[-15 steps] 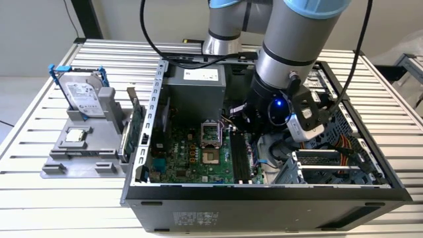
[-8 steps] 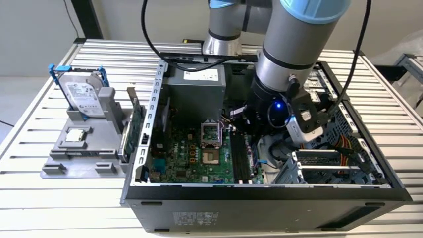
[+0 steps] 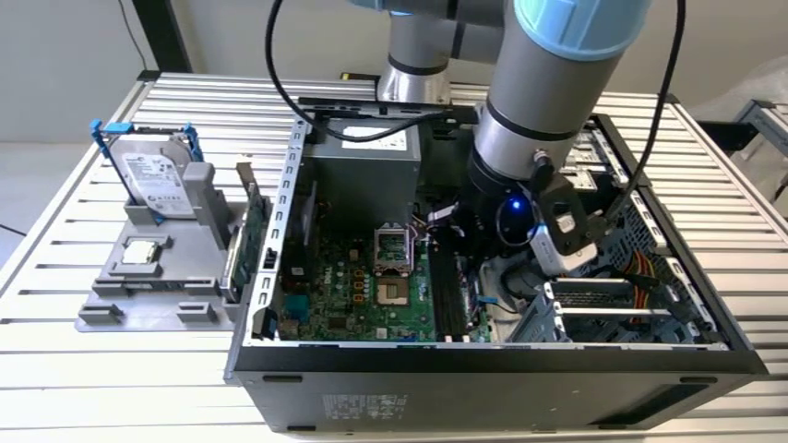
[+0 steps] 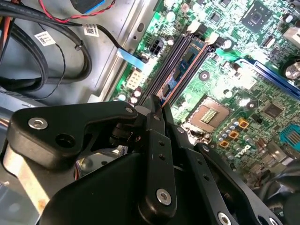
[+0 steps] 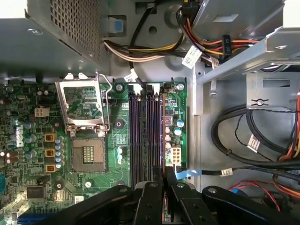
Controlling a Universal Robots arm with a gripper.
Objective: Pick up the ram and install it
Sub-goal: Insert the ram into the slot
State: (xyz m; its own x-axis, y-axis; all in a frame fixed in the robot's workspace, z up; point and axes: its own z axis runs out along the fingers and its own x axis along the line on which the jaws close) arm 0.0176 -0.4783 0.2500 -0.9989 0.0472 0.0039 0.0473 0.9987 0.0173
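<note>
Black fingers (image 5: 151,199) of the gripper (image 5: 164,185) are drawn together on the middle of the ram (image 4: 186,60), which stands on edge and runs along the outermost memory slot (image 5: 161,131) of the motherboard (image 5: 117,124), seemingly already lined up.

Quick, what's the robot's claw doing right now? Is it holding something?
Gripper: closed on the ram, holding it edge-on at the memory slots on the motherboard.

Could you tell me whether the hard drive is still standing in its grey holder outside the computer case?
Yes, the hard drive stands upright in the grey holder on the table, at the exterior view's left of the computer case.
</note>
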